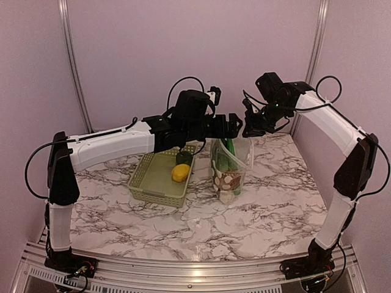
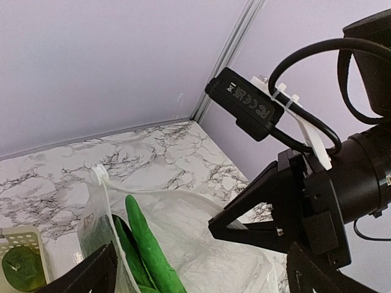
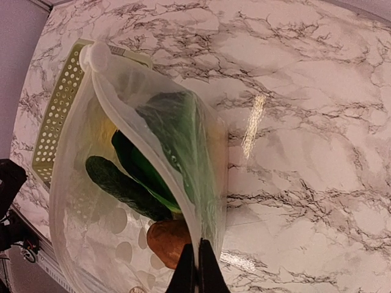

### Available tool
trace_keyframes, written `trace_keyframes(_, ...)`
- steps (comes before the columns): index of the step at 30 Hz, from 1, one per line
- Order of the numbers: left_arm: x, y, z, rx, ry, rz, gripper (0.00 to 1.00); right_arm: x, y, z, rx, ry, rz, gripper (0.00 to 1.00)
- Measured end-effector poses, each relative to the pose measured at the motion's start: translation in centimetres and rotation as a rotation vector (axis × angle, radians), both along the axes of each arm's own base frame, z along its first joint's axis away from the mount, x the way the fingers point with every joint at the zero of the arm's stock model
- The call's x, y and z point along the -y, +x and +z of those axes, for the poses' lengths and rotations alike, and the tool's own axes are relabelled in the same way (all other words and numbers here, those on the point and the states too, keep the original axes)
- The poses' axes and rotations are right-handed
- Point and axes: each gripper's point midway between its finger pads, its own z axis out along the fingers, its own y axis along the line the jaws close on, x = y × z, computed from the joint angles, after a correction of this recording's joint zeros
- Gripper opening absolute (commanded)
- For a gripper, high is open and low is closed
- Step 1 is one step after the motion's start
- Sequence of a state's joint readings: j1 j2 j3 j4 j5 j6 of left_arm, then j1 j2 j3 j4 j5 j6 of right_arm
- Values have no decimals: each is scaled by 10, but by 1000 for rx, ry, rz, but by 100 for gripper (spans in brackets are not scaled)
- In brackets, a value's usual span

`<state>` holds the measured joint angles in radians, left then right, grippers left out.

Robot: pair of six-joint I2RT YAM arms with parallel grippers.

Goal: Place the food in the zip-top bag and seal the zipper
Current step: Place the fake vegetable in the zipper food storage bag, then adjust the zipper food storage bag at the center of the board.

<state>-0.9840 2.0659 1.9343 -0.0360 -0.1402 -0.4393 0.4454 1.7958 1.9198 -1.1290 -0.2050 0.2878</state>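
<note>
Right now we have the zip-top bag [image 1: 232,168] standing upright on the tabletop [image 1: 275,207], right of centre in the top view, with its mouth gaping upward. Our right pincer [image 3: 197,271] is closed tight on the bag's rim, at the bottom edge of the right wrist view, and props the mouth up by that pinch. Inside we see long green vegetables [image 3: 122,183] and, lower down, a brown round piece [image 3: 168,241].

Our left pincer [image 2: 201,278] hovers just above the mouth. Its fingers are spread wide toward the lower corners of the left wrist view, and it has hold of nothing.

Two pieces are not yet bagged. An orange-yellow fruit [image 1: 180,173] and a dark green piece [image 1: 183,157] lie in the pale green basket [image 1: 142,183], just left of the bag in the top view. What we need therefore lies left of and below the left pincer. The left arm is the nearer one, since it passes right over the basket. The fruit lies with its long axis roughly left to right in the top view.
</note>
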Motion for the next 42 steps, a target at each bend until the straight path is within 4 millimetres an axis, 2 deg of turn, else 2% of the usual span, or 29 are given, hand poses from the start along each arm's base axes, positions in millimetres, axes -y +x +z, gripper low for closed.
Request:
trace_keyframes(4,-10,5,1,-14,36,58,99,0,0,0,0,2,1,0)
trace_keyframes(10,-26,0,11,-91,91,99,77,-2,-1,1,-3,13,8,0)
trace_keyframes(11,-29,-2,8,-113,100,103,68,-3,-1,1,-4,15,9,0)
trace_keyframes(14,-36,-10,-20,-191,168,102,52,-4,-2,2,-5,19,12,0)
trace_keyframes(18,-43,-23,-53,-288,249,77,38,-5,-1,3,-5,29,13,0)
trace_keyframes(20,-43,-27,-57,-306,260,67,26,-6,-1,3,-5,35,16,0)
trace_keyframes(26,-36,-30,-61,-343,250,31,1,-8,-2,3,-7,43,19,1)
trace_keyframes(31,-30,-31,-74,-371,255,5,0,-9,-11,-4,-33,46,23,21)
trace_keyframes(36,-30,-28,-74,-367,249,7,0,-12,-24,-10,-65,30,31,22)
trace_keyframes(40,-30,-25,-72,-361,239,11,0,-14,-34,-2,-69,40,28,21)
trace_keyframes(42,-30,-24,-71,-359,236,11,0,-14,-40,4,-68,50,23,24)
